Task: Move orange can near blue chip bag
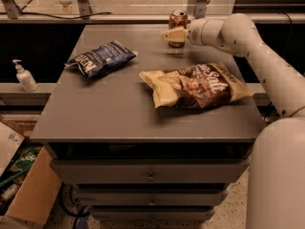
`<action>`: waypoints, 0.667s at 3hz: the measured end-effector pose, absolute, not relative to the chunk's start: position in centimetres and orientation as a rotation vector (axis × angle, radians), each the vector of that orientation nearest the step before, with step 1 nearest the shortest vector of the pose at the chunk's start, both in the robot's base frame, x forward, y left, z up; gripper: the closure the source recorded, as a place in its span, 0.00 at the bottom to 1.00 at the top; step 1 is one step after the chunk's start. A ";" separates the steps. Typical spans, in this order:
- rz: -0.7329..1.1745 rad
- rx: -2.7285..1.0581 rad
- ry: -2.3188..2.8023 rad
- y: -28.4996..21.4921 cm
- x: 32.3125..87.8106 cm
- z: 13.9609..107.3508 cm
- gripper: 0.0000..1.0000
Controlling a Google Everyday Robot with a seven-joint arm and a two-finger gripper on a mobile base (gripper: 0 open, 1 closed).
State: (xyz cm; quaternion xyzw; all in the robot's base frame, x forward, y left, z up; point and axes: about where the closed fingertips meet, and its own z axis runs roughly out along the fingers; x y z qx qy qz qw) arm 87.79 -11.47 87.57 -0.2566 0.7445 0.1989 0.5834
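The orange can [177, 19] stands upright at the far edge of the grey table [114, 118], right of centre. My gripper [172, 35] reaches in from the right on the white arm and sits right in front of the can's lower half, covering it. The blue chip bag [101, 58] lies flat on the table's left side, well to the left of the can and a little nearer to me.
A larger brown-and-cream "Sea Salt" chip bag [195, 85] lies on the right of the table under the arm. A soap bottle [24, 76] stands on a ledge at the left. A cardboard box [28, 194] sits on the floor at the lower left. Drawers [150, 175] are below the tabletop.
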 end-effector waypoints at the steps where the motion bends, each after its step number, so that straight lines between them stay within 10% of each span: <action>1: 0.450 -0.604 1.726 -11.4 88.1 87.7 0.41; 2: 0.442 -0.613 1.714 -12.0 87.5 88.0 0.64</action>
